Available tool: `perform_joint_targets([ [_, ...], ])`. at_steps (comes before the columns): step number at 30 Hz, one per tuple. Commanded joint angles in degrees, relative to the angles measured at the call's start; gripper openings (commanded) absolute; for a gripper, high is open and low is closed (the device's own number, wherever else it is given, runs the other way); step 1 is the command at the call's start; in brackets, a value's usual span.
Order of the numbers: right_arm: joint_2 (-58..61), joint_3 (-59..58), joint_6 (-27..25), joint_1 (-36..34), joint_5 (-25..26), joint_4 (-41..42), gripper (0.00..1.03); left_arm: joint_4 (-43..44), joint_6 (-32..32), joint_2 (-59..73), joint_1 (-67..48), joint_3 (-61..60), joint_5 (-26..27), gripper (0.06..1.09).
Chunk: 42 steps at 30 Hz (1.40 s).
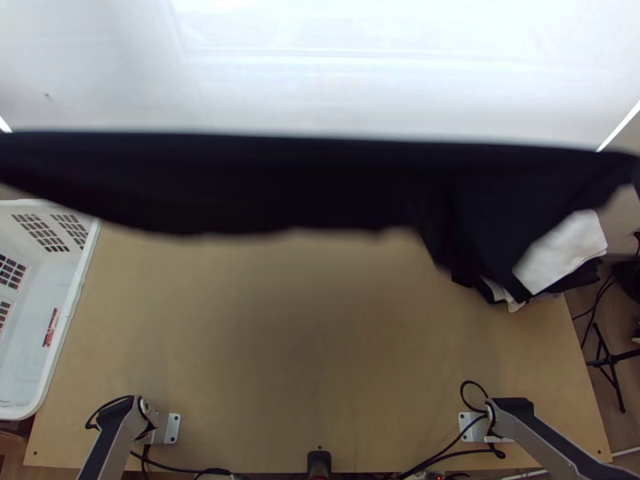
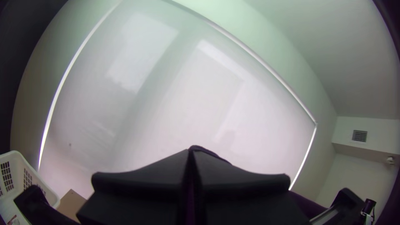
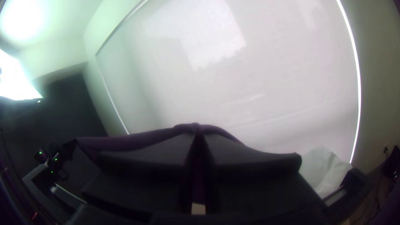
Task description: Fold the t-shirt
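Wooden table below; over its far side hangs the black t-shirt, stretched wide, left gripper and right gripper each pinching cloth. Likely still pre-fold: lower it flat toward the table's roomy middle, between the basket at its left edge and the cloth pile far right.

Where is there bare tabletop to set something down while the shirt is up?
The table's broad middle, between the white basket, the cloth pile and the arm bases. Crowding is at the pile and by the bases' cables. The raised black shirt hides the far edge, so I can't vouch for room there.
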Motion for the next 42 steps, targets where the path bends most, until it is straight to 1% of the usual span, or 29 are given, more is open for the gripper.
perform_joint_targets([
  [1, -6.34, 1.0, -1.37, 0.94, -0.68, -7.48, 0.03, -4.07, -1.53, -7.39, -3.47, -0.22, 2.25, 0.09],
  [5, -5.55, -0.15, -1.46, 2.08, -0.68, -10.3, 0.03, -8.46, -1.53, -8.35, -6.01, -2.42, 2.69, 0.09],
  [8, -3.44, -2.96, -1.2, 2.96, -0.77, -14.95, 0.03, -10.31, -1.36, -10.9, -10.06, -10.15, 2.69, 0.09],
  [9, -3.0, -5.68, -1.29, 3.31, -0.68, -16.36, 0.03, -10.31, -0.56, -11.96, -10.76, -13.58, 2.69, 0.09],
  [11, -3.35, -14.82, -1.37, 4.1, -0.68, -16.71, 0.03, -10.84, 1.72, -14.07, -12.61, -23.16, 2.78, 0.09],
  [13, -3.96, -26.86, -1.9, 4.54, -0.77, -16.54, 0.03, -11.63, 6.99, -17.06, -14.45, -36.25, 2.95, 0.09],
  [14, -4.4, -33.28, -2.16, 4.54, -0.77, -15.66, 0.03, -11.98, 10.25, -19.08, -16.39, -44.16, 3.39, 0.09],
  [16, -5.28, -44.44, -3.22, 4.81, -0.77, -11.79, 0.03, -12.77, 14.29, -21.98, -19.9, -57.08, 3.13, 0.09],
  [18, -5.9, -54.2, -3.13, 4.81, -0.77, -3.97, 0.03, -13.03, 18.24, -22.77, -19.99, -63.32, 2.16, 0.09],
  [20, -4.84, -60.09, -3.22, 5.07, -0.77, 1.92, 0.03, -11.36, 20.7, -20.84, -20.25, -66.22, 1.72, 0.09],
  [22, -0.98, -63.95, -3.92, 4.98, -0.33, 6.84, 0.03, -8.9, 21.94, -15.39, -19.9, -66.75, 1.46, 0.09],
  [24, 3.95, -65.1, -4.89, 4.63, -0.33, 10.97, 0.03, -4.77, 22.81, -8.88, -20.52, -66.75, 1.02, 0.09],
  [28, 14.67, -61.4, -6.47, 4.02, 0.29, 16.42, 0.03, 5.69, 23.25, 3.69, -20.96, -64.99, -0.12, 0.09],
  [30, 20.03, -57.63, -8.05, 3.93, 0.73, 16.86, 0.03, 10.08, 24.04, 10.54, -20.43, -62.45, -1.0, 0.09],
  [34, 28.47, -50.42, -9.46, 3.58, 0.9, 17.48, 0.03, 13.95, 24.48, 22.76, -20.25, -54.62, -2.23, 0.09],
  [35, 30.31, -48.66, -9.55, 3.49, 1.17, 17.57, 0.03, 14.57, 24.31, 25.66, -20.25, -52.43, -2.41, 0.09],
  [37, 33.65, -45.32, -10.25, 3.4, 1.43, 17.65, 0.03, 15.88, 24.22, 31.9, -20.25, -47.86, -4.87, 0.09],
  [42, 41.74, -36.8, -10.43, 3.14, 2.22, 17.74, 0.03, 15.8, 23.52, 45.08, -19.46, -35.55, -7.77, 0.09],
])
